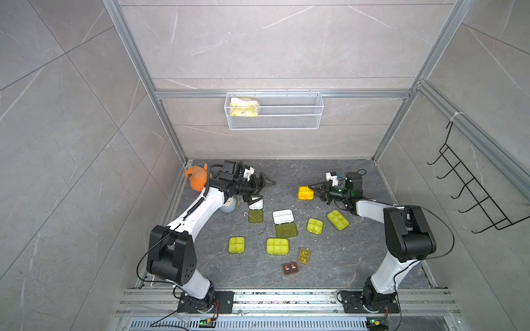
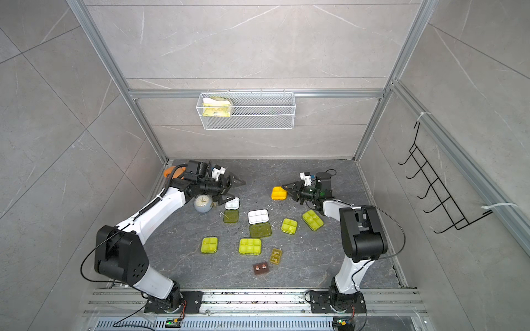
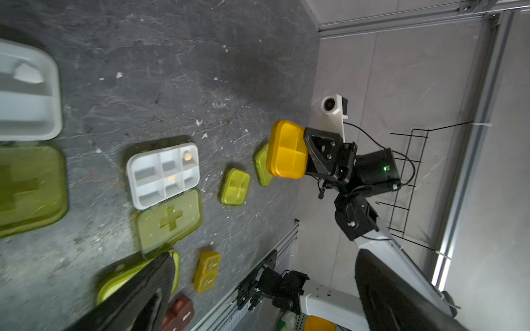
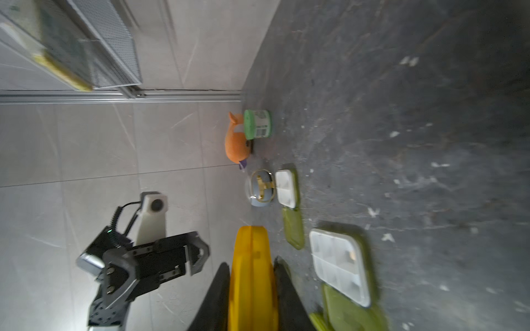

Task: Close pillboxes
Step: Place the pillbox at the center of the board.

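My right gripper (image 1: 314,190) is shut on the yellow pillbox (image 1: 305,193), whose lid lies flat against its tray; in the right wrist view the yellow pillbox (image 4: 252,246) stands edge-on between both fingers. My left gripper (image 1: 262,190) hangs wide open at the back left, holding nothing, just above a small open pillbox with a white tray (image 1: 256,204) and a flat green lid (image 1: 255,216). A larger open pillbox (image 1: 283,216) lies mid-table with its lid (image 1: 286,230) folded out. Several closed yellow-green pillboxes (image 1: 277,246) lie around, plus a tiny amber one (image 1: 304,256) and a brown one (image 1: 290,268).
A small round grey clock (image 1: 229,207) sits under the left arm, beside an orange plush toy (image 1: 198,179) and a green-lidded jar (image 4: 256,124) in the back left corner. A wire basket (image 1: 274,110) hangs on the back wall and a black hook rack (image 1: 473,186) on the right wall.
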`<state>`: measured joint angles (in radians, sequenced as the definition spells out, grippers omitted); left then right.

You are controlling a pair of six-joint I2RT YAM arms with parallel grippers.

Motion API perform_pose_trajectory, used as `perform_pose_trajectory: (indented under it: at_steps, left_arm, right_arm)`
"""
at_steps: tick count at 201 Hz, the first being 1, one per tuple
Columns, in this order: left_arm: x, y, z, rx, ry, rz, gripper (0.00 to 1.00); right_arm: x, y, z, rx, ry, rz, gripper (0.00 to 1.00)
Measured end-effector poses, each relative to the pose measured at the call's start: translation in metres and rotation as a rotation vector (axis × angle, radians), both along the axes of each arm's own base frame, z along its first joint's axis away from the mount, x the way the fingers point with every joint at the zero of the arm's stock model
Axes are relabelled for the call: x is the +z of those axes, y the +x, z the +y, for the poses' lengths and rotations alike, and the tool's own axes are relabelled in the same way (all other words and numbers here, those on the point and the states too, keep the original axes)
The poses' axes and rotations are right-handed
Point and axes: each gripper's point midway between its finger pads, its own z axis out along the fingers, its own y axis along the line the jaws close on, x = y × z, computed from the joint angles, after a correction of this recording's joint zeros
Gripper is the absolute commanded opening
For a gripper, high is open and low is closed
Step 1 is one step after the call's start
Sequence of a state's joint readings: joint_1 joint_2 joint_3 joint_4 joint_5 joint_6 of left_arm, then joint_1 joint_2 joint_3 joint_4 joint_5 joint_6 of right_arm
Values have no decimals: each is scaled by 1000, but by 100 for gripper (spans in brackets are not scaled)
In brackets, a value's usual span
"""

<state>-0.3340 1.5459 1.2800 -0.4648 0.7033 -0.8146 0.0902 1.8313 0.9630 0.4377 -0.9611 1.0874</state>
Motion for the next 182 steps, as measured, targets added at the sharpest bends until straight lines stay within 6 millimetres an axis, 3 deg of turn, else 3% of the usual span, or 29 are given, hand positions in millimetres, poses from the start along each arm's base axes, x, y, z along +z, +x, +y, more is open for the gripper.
perform_pose_trajectory:
  at_steps: [26,66,92,134,155,182]
  left_arm:
    - [-19,-29,19,-1,77,48,100]
    - [-50,-54,37,15,148,147,100]
    - [-58,-59,41,18,161,177,100]
    - [-69,-65,43,21,169,207,100]
    - [-70,-65,43,22,169,209,100]
    - [-69,-64,43,22,166,202,100]
  right_arm:
    - [-34,12,-4,29,-77,33,20]
    - [-55,29,-12,60,-150,17,21]
    - [-72,34,-22,65,-185,32,26]
    - [-99,30,-39,70,-230,85,44]
    - [-102,29,-49,66,-235,93,57]
    - [-97,34,-67,47,-252,69,63]
